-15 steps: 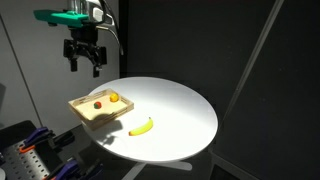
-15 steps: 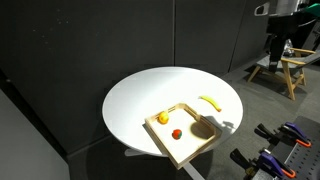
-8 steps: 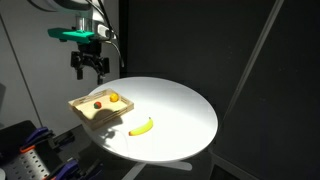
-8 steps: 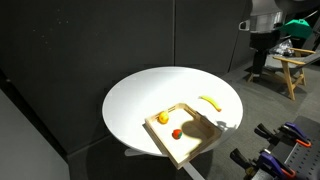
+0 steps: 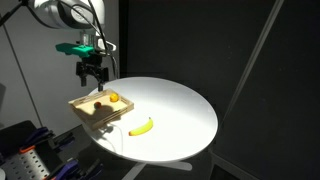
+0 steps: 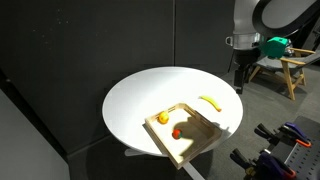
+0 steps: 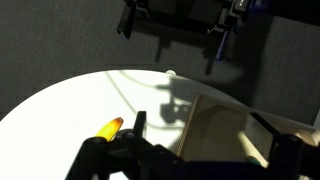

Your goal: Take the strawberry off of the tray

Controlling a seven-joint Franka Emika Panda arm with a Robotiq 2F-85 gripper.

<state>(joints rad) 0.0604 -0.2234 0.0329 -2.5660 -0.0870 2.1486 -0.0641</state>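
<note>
The strawberry (image 5: 97, 104) (image 6: 176, 132) is a tiny dark-red fruit lying inside the light-wood tray (image 5: 110, 116) (image 6: 162, 143), which sits at the edge of the round white table. My gripper (image 5: 95, 73) (image 6: 240, 74) hangs in the air above and beyond the tray, apart from it, with its fingers spread and nothing between them. In the wrist view the gripper's dark fingers (image 7: 195, 165) frame the bottom, and the tray (image 7: 215, 130) lies in shadow ahead. The strawberry's green top just shows there.
An orange round fruit (image 5: 113, 97) (image 6: 162, 118) lies in the tray near the strawberry. A banana (image 5: 141, 126) (image 6: 210, 102) (image 7: 110, 127) lies on the white table (image 5: 175, 105) (image 6: 150, 95) beside the tray. Dark curtains surround the table; a wooden armchair (image 6: 285, 70) stands behind.
The arm has come down and moved in toward the tray over the last second. The gripper stays open. The fruit and tray have not moved.
</note>
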